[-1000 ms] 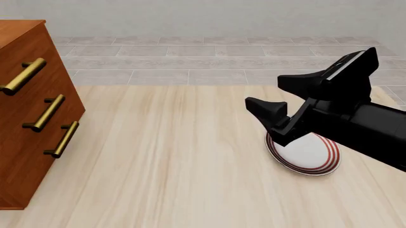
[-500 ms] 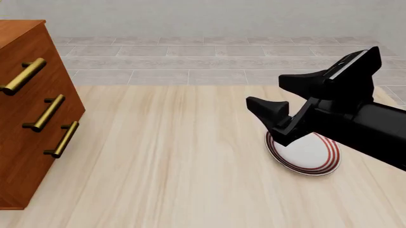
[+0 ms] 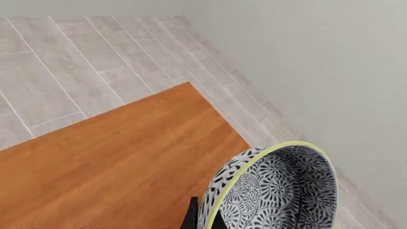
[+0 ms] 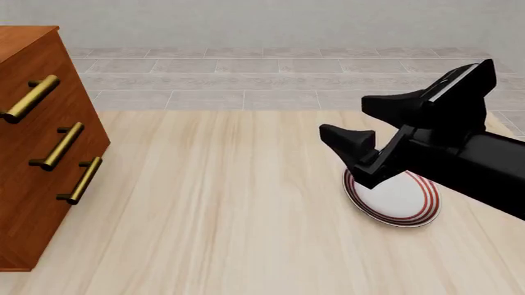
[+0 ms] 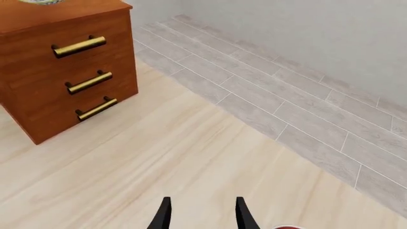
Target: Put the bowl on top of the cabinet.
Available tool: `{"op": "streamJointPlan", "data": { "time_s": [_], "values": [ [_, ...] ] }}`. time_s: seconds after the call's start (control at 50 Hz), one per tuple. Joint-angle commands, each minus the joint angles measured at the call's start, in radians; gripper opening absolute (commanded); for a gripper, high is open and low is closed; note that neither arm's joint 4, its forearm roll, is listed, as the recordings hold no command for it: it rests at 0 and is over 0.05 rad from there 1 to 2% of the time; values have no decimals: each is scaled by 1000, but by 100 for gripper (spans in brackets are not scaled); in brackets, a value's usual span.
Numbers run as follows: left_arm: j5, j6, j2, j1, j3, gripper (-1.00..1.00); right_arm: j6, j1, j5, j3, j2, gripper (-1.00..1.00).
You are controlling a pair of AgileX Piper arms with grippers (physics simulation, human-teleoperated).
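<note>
In the left wrist view the black-and-white patterned bowl [image 3: 279,191] with its yellowish rim is tilted over the cabinet's reddish-brown top [image 3: 114,162]. My left gripper [image 3: 205,220] is shut on the bowl's rim, and only a black finger [image 3: 190,217] shows. I cannot tell whether the bowl touches the top. The front view shows the cabinet [image 4: 33,153] at the left, and neither the bowl nor the left gripper. My right gripper [image 4: 345,118] hangs open and empty over the table's right side. In the right wrist view a sliver of the bowl [image 5: 41,1] shows above the cabinet [image 5: 70,71].
A flat white plate with red rings [image 4: 398,200] lies on the pale wooden table [image 4: 221,203] just under the right gripper. Grey floor tiles [image 4: 271,80] and a wall lie beyond the table. The cabinet's three brass handles [image 4: 59,145] face the table's middle.
The right gripper has drifted a hair to the right over the plate. Nothing else in the front view has moved.
</note>
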Motion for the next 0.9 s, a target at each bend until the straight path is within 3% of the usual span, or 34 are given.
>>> {"op": "streamJointPlan", "data": {
  "time_s": [0.02,0.9],
  "values": [
    [-23,-25,15,-5,29,-100,1,-1,4,-3,-4,100],
    [-102,-93,31,7,123,-100,-2,4,-6,7,8,100]
  ]
}}
